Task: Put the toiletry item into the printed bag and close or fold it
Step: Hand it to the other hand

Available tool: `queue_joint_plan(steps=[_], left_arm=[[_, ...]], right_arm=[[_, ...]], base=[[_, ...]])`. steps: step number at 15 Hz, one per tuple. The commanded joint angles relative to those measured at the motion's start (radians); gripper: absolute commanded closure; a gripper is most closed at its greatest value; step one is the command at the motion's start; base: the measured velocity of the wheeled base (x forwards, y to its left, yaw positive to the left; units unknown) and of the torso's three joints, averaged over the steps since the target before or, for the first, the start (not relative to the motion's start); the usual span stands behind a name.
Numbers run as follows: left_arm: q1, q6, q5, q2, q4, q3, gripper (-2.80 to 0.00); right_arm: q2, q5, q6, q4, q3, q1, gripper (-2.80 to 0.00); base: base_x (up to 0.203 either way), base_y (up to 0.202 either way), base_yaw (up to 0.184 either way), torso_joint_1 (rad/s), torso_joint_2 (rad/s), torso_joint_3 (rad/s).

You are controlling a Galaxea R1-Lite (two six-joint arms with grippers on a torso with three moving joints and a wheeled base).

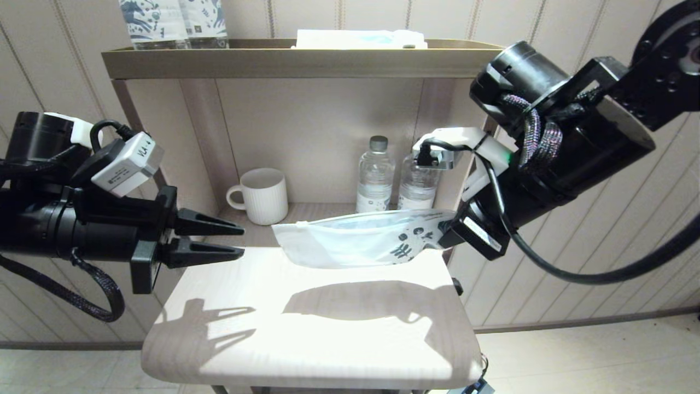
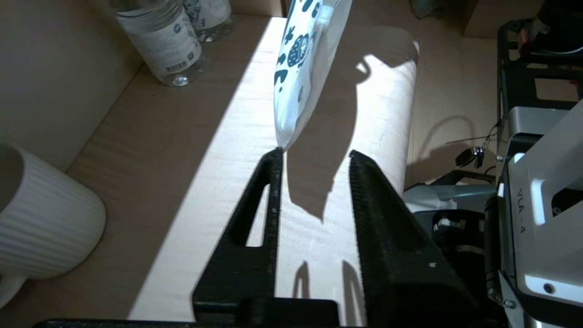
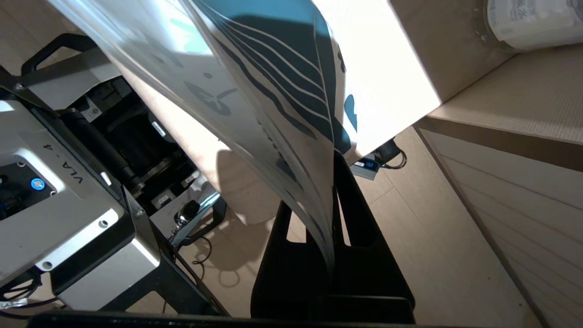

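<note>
Head overview; wrist close-ups, shared table (image 1: 306,328)

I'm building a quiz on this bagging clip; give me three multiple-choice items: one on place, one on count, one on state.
1. Where is the printed bag?
A. lying flat on the table
B. held above the table
C. on the top shelf

2. How many water bottles stand beside the white mug?
A. one
B. two
C. four

3. What state is the left pincer in?
A. open, empty
B. shut on the bag
C. shut on the mug

Answers: B, the right pincer grips its printed end, shadow below; B, two stand together; A, fingers apart near the bag's white end.
</note>
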Motion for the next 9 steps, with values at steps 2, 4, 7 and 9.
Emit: queue_joint_plan(steps=[2, 4, 7, 9], left_arm=[[-0.035, 0.008, 0.021, -0.015, 0.002, 0.004, -2.80], [-0.100, 0.040, 0.114, -0.003, 0.003, -0.014, -2.80], [-0.216, 0.080, 0.270, 0.023, 0.069, -0.061, -2.80], [-0.244, 0.084, 0.285, 0.031, 0.142, -0.115, -2.80]], right_arm=[[-0.001, 0.001, -0.007, 0.009, 0.000, 0.016, 0.00], [0.004, 0.001, -0.010, 0.014, 0.000, 0.038, 0.00], [0.007, 0.001, -0.015, 0.011, 0.000, 0.047, 0.00], [0.007, 0.001, -0.015, 0.006, 0.000, 0.057, 0.00]], base=[[0.000, 0.000, 0.000, 0.000, 0.00, 0.000], [0.000, 0.000, 0.000, 0.000, 0.00, 0.000], [0.000, 0.000, 0.000, 0.000, 0.00, 0.000], [0.000, 0.000, 0.000, 0.000, 0.00, 0.000]])
